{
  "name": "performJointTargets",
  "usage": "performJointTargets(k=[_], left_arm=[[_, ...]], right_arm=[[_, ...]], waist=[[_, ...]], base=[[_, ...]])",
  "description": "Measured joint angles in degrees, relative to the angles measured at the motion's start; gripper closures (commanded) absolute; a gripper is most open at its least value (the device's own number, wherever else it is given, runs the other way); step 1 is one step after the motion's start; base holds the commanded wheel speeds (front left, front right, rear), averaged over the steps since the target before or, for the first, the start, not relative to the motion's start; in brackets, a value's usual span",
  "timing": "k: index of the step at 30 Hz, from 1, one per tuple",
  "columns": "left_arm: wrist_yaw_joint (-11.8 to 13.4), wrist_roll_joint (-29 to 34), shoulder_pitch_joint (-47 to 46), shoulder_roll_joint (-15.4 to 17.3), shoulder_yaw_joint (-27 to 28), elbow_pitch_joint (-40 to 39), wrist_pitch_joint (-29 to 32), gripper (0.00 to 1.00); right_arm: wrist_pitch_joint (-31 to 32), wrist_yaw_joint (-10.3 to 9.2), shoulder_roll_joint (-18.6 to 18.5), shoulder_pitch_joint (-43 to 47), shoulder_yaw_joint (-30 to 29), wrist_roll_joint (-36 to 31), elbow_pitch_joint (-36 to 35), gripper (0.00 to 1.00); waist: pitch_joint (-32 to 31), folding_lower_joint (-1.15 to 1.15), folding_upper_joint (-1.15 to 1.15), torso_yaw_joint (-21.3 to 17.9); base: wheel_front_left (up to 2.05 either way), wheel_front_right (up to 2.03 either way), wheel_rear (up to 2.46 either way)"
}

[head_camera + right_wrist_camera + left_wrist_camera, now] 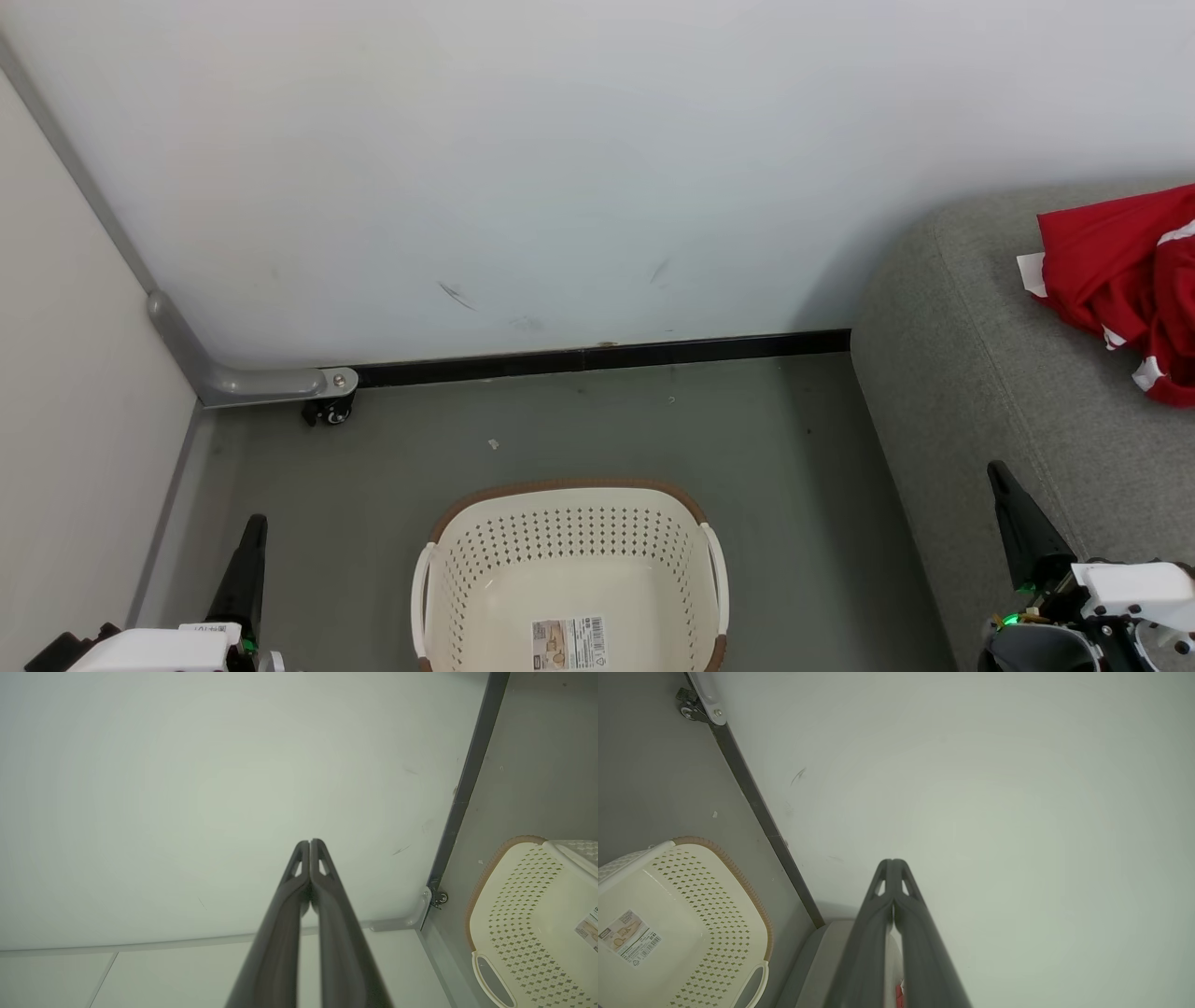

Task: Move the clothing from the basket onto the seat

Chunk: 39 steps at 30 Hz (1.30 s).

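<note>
The cream basket [569, 532] with a brown rim stands on the grey floor at the bottom centre, holding nothing but a label sticker [568, 642] on its bottom. Red clothing [1125, 280] with white trim lies on the grey seat [980, 373] at the right. My left gripper [254, 523] is shut at the lower left, beside the basket. My right gripper [997, 469] is shut at the lower right, over the seat's front part. The basket [682, 914] shows at the left in the left wrist view, where the shut gripper [893, 862] points at the wall. The right wrist view has the shut gripper [309, 842] and the basket [537, 924].
A white wall [560, 168] with a black skirting strip [597, 357] closes the back. A grey metal leg with a caster wheel [329, 411] sits in the left corner, beside a pale panel [65, 420]. Grey floor [794, 485] lies between basket and seat.
</note>
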Motion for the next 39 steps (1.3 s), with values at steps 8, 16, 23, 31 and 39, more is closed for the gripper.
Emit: performJointTargets(k=[8, 16, 23, 31, 39], left_arm=[[0.00, 0.00, 0.00, 0.00, -0.01, 0.00, 0.00, 1.00], [0.00, 0.00, 0.00, 0.00, -0.01, 0.00, 0.00, 1.00], [0.00, 0.00, 0.00, 0.00, -0.01, -0.01, 0.00, 1.00], [0.00, 0.00, 0.00, 0.00, -0.01, -0.01, 0.00, 1.00], [0.00, 0.00, 0.00, 0.00, -0.01, -0.01, 0.00, 1.00]], right_arm=[[0.00, 0.00, 0.00, 0.00, 0.02, 0.00, 0.00, 1.00], [0.00, 0.00, 0.00, 0.00, 0.03, 0.00, 0.00, 1.00], [0.00, 0.00, 0.00, 0.00, 0.03, 0.01, -0.01, 1.00], [0.00, 0.00, 0.00, 0.00, 0.04, 0.01, -0.01, 1.00], [0.00, 0.00, 0.00, 0.00, 0.05, 0.01, -0.01, 1.00]], waist=[[0.00, 0.00, 0.00, 0.00], [0.00, 0.00, 0.00, 0.00], [0.00, -0.01, 0.00, 0.00], [0.00, -0.01, 0.00, 0.00], [0.00, -0.01, 0.00, 0.00]], base=[[0.00, 0.00, 0.00], [0.00, 0.00, 0.00], [0.00, 0.00, 0.00], [0.00, 0.00, 0.00], [0.00, 0.00, 0.00]])
